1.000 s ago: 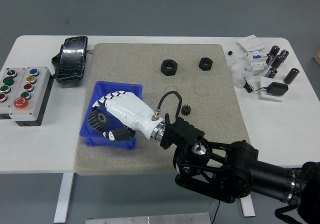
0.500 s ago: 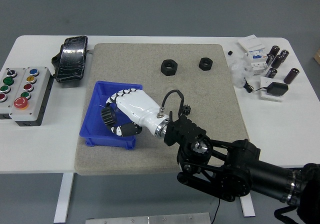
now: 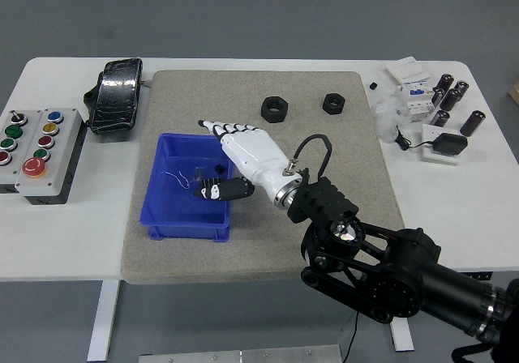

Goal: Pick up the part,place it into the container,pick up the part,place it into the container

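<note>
My right hand (image 3: 220, 157), white with black joints, is over the right edge of the blue bin (image 3: 166, 217). Its fingers (image 3: 228, 128) are stretched out toward the upper left and its thumb (image 3: 212, 190) lies low over the bin; it holds nothing that I can see. A small dark piece (image 3: 219, 168) and a thin white wire (image 3: 175, 177) lie in the bin. The large black gear is not visible; the hand may hide it. Two black nuts (image 3: 273, 108) (image 3: 333, 103) lie on the grey mat (image 3: 357, 168) farther back.
A button box (image 3: 40, 144) and a black wrapped object (image 3: 117, 94) are at the left. Electrical parts and dark cylinders (image 3: 442, 96) and a black adapter (image 3: 448, 143) are at the right. My black forearm (image 3: 381, 266) crosses the mat's front right.
My right hand moved right and back from deep in the bin to its right edge. Its fingers went from curled around the large gear to stretched out. The gear no longer shows.
</note>
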